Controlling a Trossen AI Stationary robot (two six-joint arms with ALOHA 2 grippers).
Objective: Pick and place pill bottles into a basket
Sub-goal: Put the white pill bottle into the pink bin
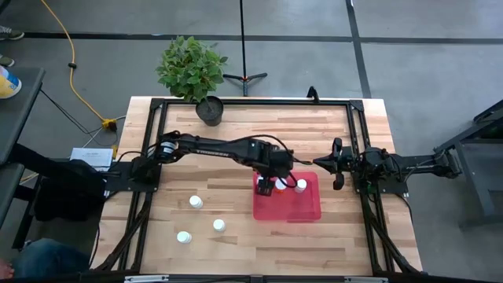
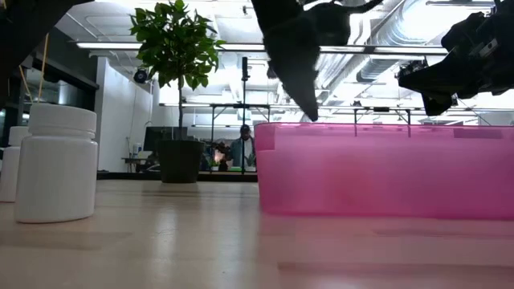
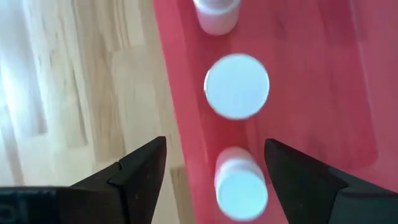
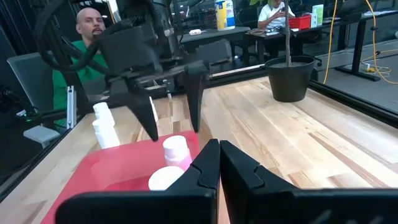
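Three pill bottles (image 1: 196, 202) (image 1: 183, 237) (image 1: 218, 225) stand upright and apart from one another on the bare wood in the front left part of the desk (image 1: 236, 251), well clear of the basket (image 1: 302, 208). Behind them, at the desk's back edge left of centre, sits a dark pot (image 1: 210, 110) holding a leafy plant (image 1: 191, 67). The left arm reaches from the left edge across to the middle of the desk, and the left gripper (image 1: 269, 187) hangs over the basket's left rim, its fingers (image 3: 144, 174) spread wide and holding nothing. The basket, a shallow translucent red tray, lies right of centre toward the front. Inside it, along the left and back portion, are further white bottles: one upright with its round cap (image 3: 237, 86) facing upward, one below the open fingers (image 3: 241, 183), and one near the back rim (image 1: 301, 185); whether the second touches the tray floor cannot be told. The right gripper (image 1: 338, 163) waits just beyond the basket's back right corner, above the wood near the right edge, its fingers (image 4: 239, 165) pressed together and empty. Beyond the desk, in the room, a seated person (image 4: 93, 37) is visible.
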